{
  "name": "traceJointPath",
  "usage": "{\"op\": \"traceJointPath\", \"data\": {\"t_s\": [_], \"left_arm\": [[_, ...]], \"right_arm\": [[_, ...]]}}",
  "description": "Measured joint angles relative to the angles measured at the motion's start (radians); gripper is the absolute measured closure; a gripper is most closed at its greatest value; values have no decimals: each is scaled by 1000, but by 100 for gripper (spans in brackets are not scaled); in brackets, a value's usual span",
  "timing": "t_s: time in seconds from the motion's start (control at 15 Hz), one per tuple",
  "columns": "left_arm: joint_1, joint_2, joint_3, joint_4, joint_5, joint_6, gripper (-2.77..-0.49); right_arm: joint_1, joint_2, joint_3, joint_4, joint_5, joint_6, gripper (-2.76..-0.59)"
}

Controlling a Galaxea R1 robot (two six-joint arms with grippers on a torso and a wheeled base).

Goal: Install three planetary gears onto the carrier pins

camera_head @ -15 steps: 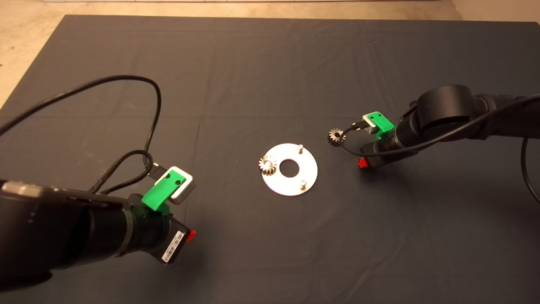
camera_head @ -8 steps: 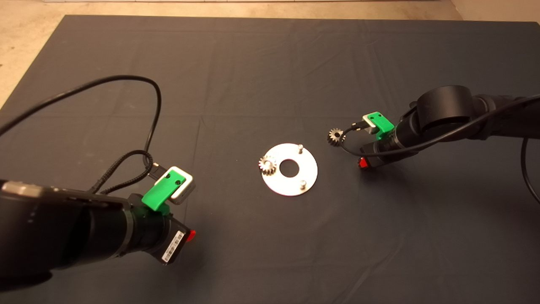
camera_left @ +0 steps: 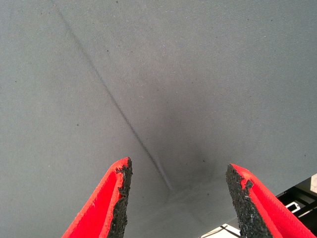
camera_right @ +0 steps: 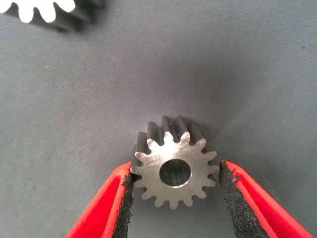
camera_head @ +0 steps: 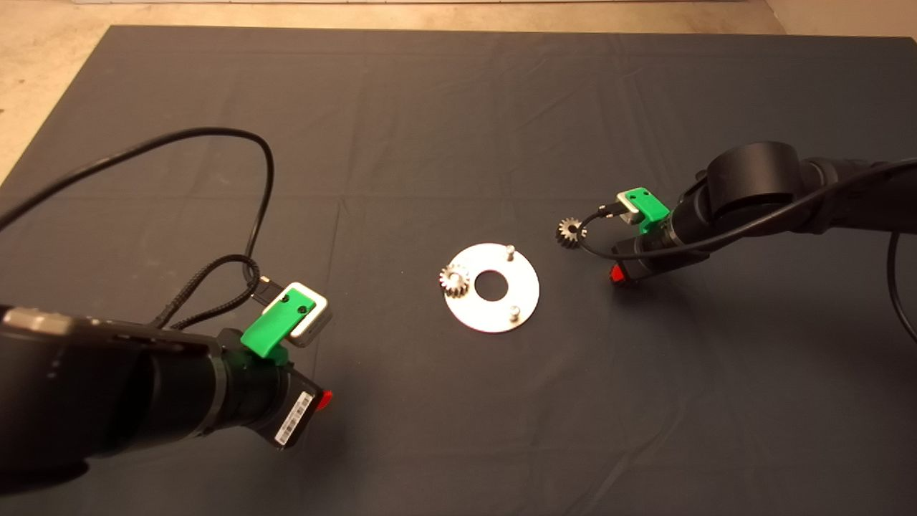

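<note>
The right tool [camera_right: 174, 198] brackets a small silver toothed gear [camera_right: 174, 171] lying on the desk's right half, pads touching its teeth, not clearly clamped. Closing on tooth tips could flip it. The left tool [camera_left: 178, 198] gapes empty near the front-left corner.

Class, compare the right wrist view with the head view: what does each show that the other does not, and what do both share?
Only the right wrist view shows a gear lying between the right hand's pads, which flank its teeth; whether they touch is unclear. In the head view the arm hides that gear.

Only the head view shows the disc, one gear seated on it, two bare pins, and the left hand waiting over bare mat.

Both show a loose gear lying on the mat beside the right hand.
</note>
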State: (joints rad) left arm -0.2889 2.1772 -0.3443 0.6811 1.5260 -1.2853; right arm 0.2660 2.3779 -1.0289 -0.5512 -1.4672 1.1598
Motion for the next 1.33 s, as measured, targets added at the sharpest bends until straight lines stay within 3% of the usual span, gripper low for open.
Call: {"op": "traceJointPath", "data": {"t_s": [0.4, 0.67, 1.0, 1.33], "left_arm": [[0, 0, 0, 1, 0, 11, -131], [0, 0, 0, 1, 0, 12, -131], [0, -5, 0, 2, 0, 15, -131], [0, -5, 0, 3, 0, 15, -131]], "right_arm": [[0, 2, -6, 0, 1, 0, -125], [0, 1, -14, 0, 38, 0, -114], [-1, -1, -15, 0, 49, 0, -112], [-2, -3, -15, 0, 51, 0, -107]]}}
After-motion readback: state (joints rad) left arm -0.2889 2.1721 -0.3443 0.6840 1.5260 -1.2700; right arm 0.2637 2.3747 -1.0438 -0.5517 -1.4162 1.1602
